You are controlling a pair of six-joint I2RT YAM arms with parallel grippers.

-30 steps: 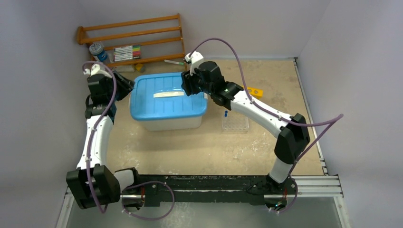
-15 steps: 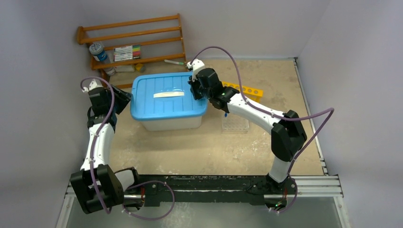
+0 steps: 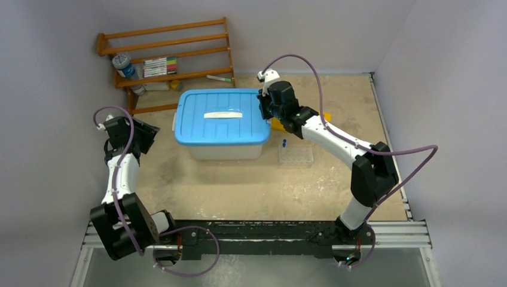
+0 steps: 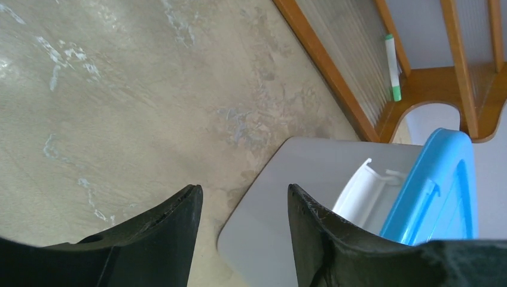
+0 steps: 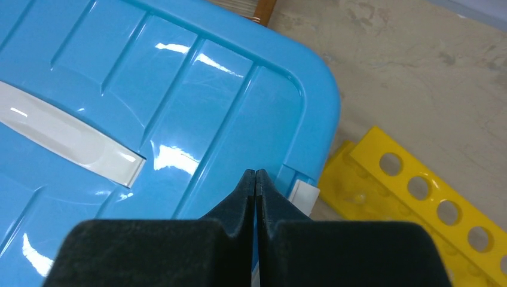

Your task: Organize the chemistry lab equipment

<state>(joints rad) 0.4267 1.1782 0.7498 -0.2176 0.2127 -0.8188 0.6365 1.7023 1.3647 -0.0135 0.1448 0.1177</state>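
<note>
Sandy tabletop [image 3: 239,179]; bent arms [image 3: 335,140] flanking blue-lidded bin [image 3: 221,116], left end effector [image 4: 242,191] parted and empty, right end effector [image 5: 255,173] closed.

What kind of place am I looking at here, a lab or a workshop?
Probably a robot test cell dressed as a small chemistry bench: a table with a yellow tube rack, a clear well tray and a wooden shelf holding markers.
</note>
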